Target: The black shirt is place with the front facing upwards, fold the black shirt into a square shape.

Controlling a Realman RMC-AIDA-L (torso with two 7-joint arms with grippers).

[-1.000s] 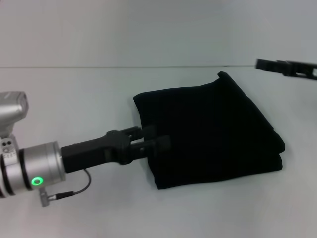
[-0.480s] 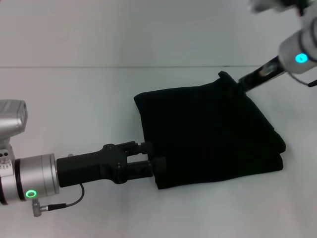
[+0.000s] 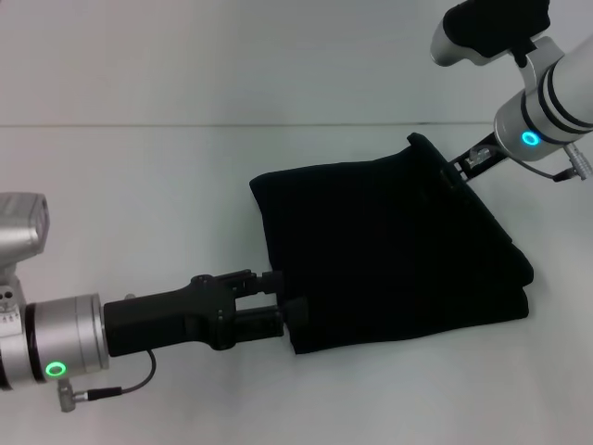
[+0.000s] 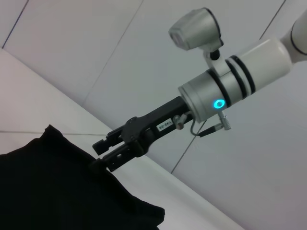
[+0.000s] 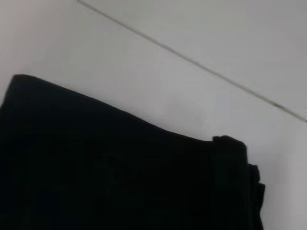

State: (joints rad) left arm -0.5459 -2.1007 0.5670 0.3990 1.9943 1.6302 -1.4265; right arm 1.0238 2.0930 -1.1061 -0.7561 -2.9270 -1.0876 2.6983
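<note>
- Now the black shirt (image 3: 394,250) lies folded into a thick, roughly square bundle on the white table (image 3: 139,185), a little right of the middle in the head view, with stacked layers showing along its right and near edges.
- No lettering or label shows on the cloth in any view; only plain black fabric faces up.
- One small bump of cloth sticks up at the far right corner (image 3: 417,142) of the bundle.
- From the lower left, the left gripper (image 3: 289,298) reaches in over the table, and its fingers (image 3: 296,312) hover well above the near left edge of the bundle; the two fingers stand a little apart, one above the other, with no cloth between them.
- From the upper right, the right gripper (image 3: 451,173) comes down at a slant to the far right corner of the shirt (image 4: 62,187), beside the bump.
- Seen from the left wrist, that gripper (image 4: 101,156) has its fingertips (image 4: 99,145) right at the cloth's edge, set slightly apart, and I cannot tell whether they pinch it.
- From the right wrist, only the shirt (image 5: 105,172) and the pale table (image 5: 144,76) show.
</note>
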